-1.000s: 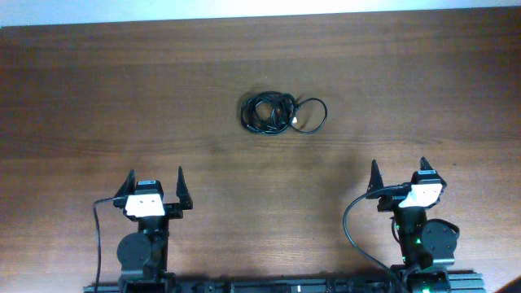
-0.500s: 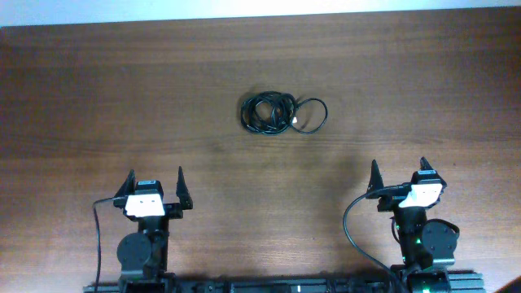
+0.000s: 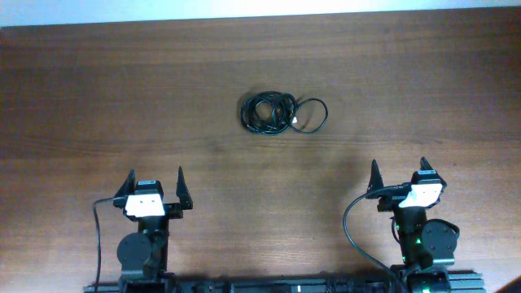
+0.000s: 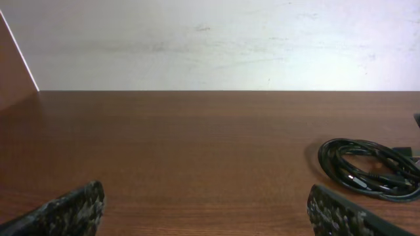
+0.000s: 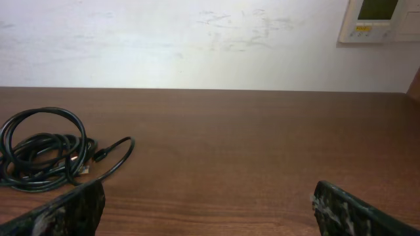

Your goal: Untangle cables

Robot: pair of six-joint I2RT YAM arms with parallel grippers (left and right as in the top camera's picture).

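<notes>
Okay, both my grippers are held well above the near edge of the table (image 3: 122, 89), well apart from the cables (image 3: 271, 113). My left gripper (image 3: 155, 173) is spread wide with its tips pointing at the far side, and it has hold of nothing. In the left wrist view only the two dark speckled fingers (image 4: 69, 211) show at the bottom corners, with bare wood between them. My right gripper (image 3: 398, 163) is just as wide apart and grips nothing; in the right wrist view its fingers (image 5: 354, 208) frame bare table too. The cables lie in one small black bundle near the middle of the table, toward the far side, roughly between my two arms and a bit closer to the right one. The bundle is a tight coil of several turns. One looser loop (image 3: 313, 114) sticks out on its right side, and a light plug tip (image 3: 295, 122) rests where that loop meets the coil. I can't count the separate cords inside the coil. From the left wrist the cables (image 4: 367, 172) sit at the right edge of the frame, partly cut off. From the right wrist the cables (image 5: 42, 154) are at the left, with one dark-tipped end (image 5: 100, 156) trailing right off the coil. A pale wall (image 4: 210, 39) stands behind the table, and a light wall panel (image 5: 379, 19) sits at top right.
</notes>
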